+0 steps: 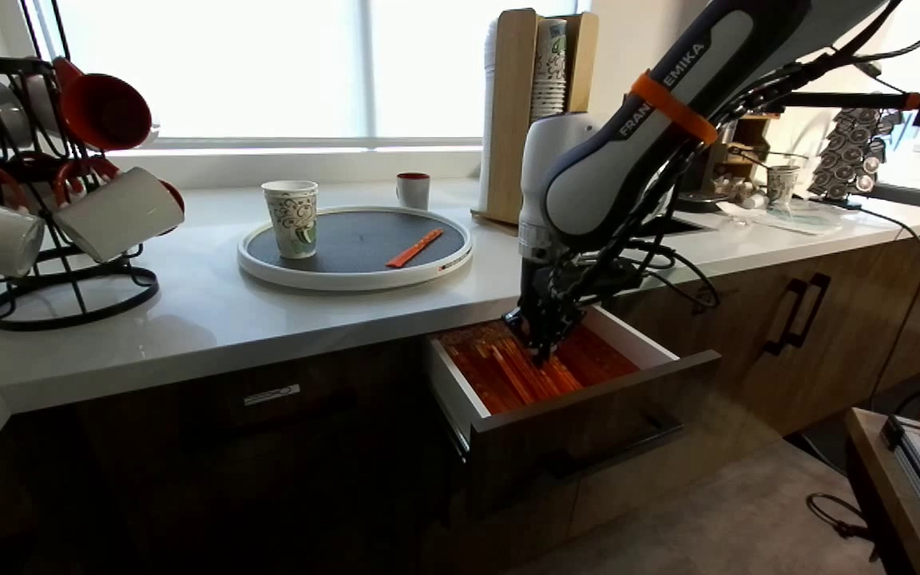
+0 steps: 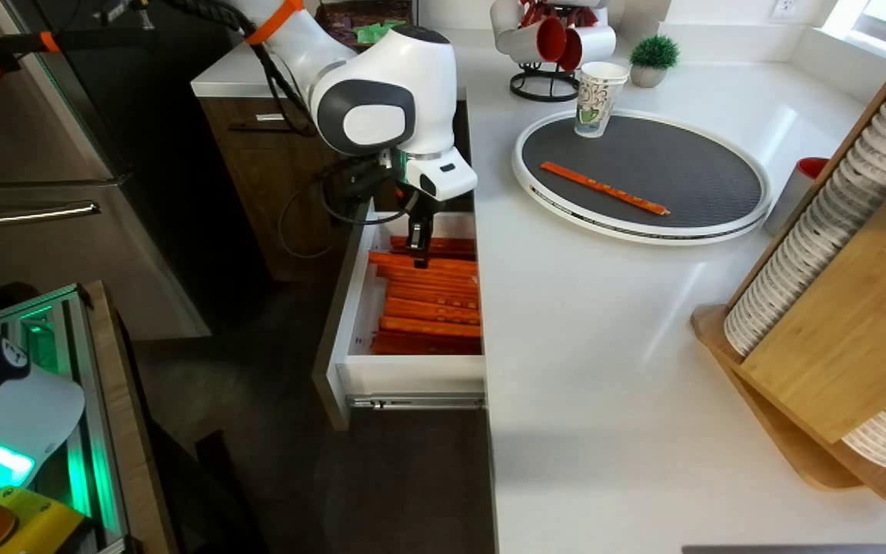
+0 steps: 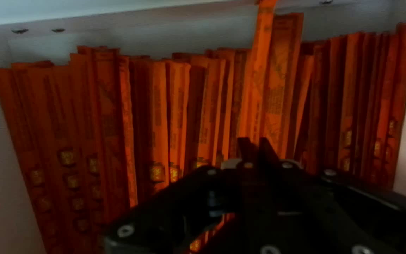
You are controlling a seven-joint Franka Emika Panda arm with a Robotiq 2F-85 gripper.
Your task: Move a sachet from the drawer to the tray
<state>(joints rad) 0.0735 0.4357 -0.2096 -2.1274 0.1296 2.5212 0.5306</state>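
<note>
The drawer (image 1: 508, 443) stands pulled out under the counter, full of orange-red sachets lying side by side. It also shows in an exterior view (image 2: 412, 375). My gripper (image 1: 541, 351) points down into the drawer, also in an exterior view (image 2: 418, 261). In the wrist view my gripper (image 3: 255, 143) has its fingertips almost together around a sachet (image 3: 262, 49), whose far end sticks out past the others. The lower end of this sachet is hidden behind the fingers. The round tray (image 1: 332, 279) is on the counter, also in an exterior view (image 2: 581, 221). One sachet (image 1: 414, 248) lies on it.
A paper cup (image 1: 294, 220) stands on the tray. A small mug (image 1: 413, 192) is behind it. A mug rack (image 1: 73, 275) and a wooden cup holder (image 1: 508, 120) stand on the counter. The counter edge (image 1: 348, 327) overhangs the drawer's back.
</note>
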